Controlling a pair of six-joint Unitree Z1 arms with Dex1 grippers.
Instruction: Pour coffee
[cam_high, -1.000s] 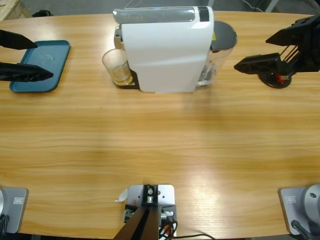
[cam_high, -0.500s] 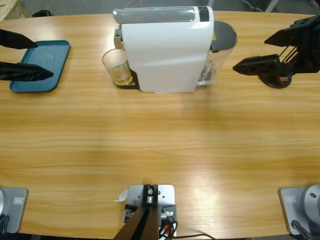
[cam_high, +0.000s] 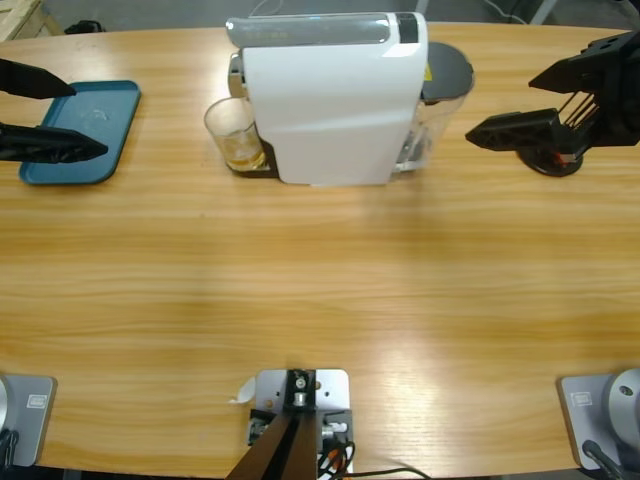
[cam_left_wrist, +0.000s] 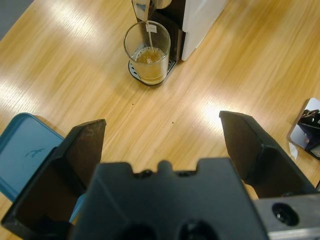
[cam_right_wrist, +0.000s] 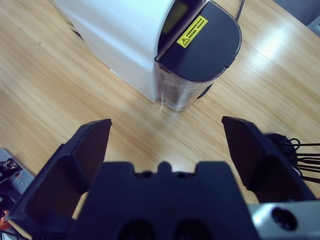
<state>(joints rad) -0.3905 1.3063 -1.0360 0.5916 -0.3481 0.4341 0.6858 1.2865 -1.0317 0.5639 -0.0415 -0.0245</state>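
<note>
The long wooden table (cam_high: 320, 290) is seen from above, with the white coffee machine (cam_high: 335, 100) set at its far middle. A clear water tank with a dark lid (cam_high: 445, 80) is attached to the machine's side, and a yellow warning sticker (cam_right_wrist: 192, 31) is borne on that lid. A blue tray (cam_high: 85, 130) is placed near the table's left end. The left gripper (cam_high: 55, 115) is held over the tray with its jaws spread wide and nothing between them. The right gripper (cam_high: 520, 105) is held beside the tank, jaws likewise spread and empty. A glass (cam_left_wrist: 147, 52) is set on the drip plate under the spout, and the coffee (cam_left_wrist: 149, 59) is contained in its bottom, fed by a thin stream (cam_left_wrist: 148, 36)
</note>
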